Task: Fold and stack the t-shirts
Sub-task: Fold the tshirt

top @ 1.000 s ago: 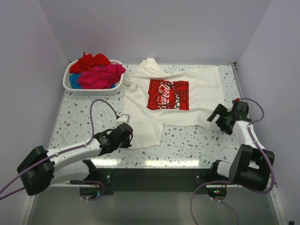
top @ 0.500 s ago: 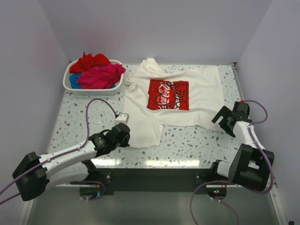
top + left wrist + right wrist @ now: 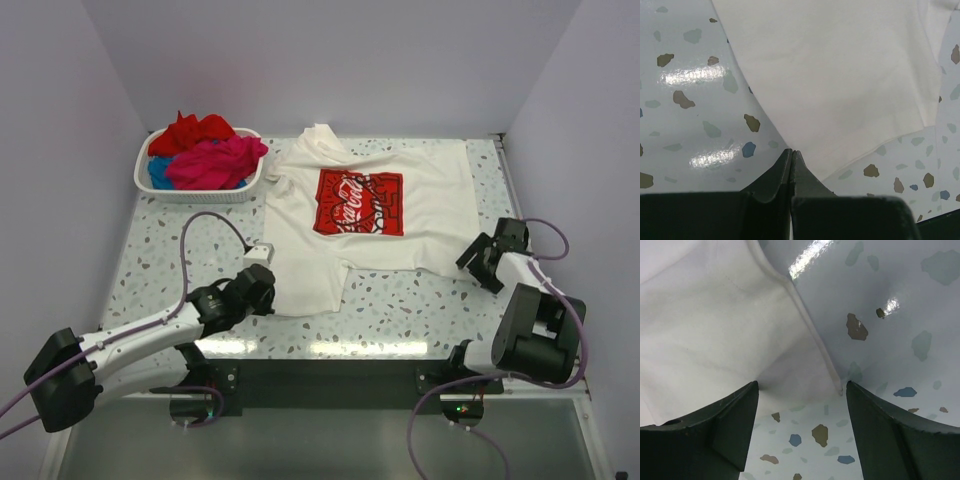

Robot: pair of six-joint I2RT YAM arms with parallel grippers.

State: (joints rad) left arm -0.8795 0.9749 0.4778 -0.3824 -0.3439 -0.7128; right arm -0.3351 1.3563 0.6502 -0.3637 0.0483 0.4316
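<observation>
The white t-shirt [image 3: 430, 205] with the red Coca-Cola print [image 3: 360, 202] lies spread flat on the table. My left gripper [image 3: 268, 294] is shut, with its tips pinching the side edge of the shirt near its lower left corner [image 3: 840, 75]. In the left wrist view the gripper [image 3: 791, 151] holds cloth between the jaws. My right gripper [image 3: 478, 256] is open and low over the shirt's lower right corner. In the right wrist view that gripper [image 3: 801, 385] straddles the corner of the cloth [image 3: 715, 330]. Red [image 3: 195, 130], magenta-pink [image 3: 215, 165] and blue [image 3: 158, 175] tees are piled in the basket.
The white slatted basket [image 3: 195, 193] stands at the back left, next to the shirt's sleeve. The speckled table [image 3: 400, 300] runs to a dark front edge near the arm bases. Grey walls close in the left, back and right sides.
My right gripper has drawn back and down toward the near right, ending at the shirt's lower right corner. My left gripper has risen slightly. The shirt has not moved.
</observation>
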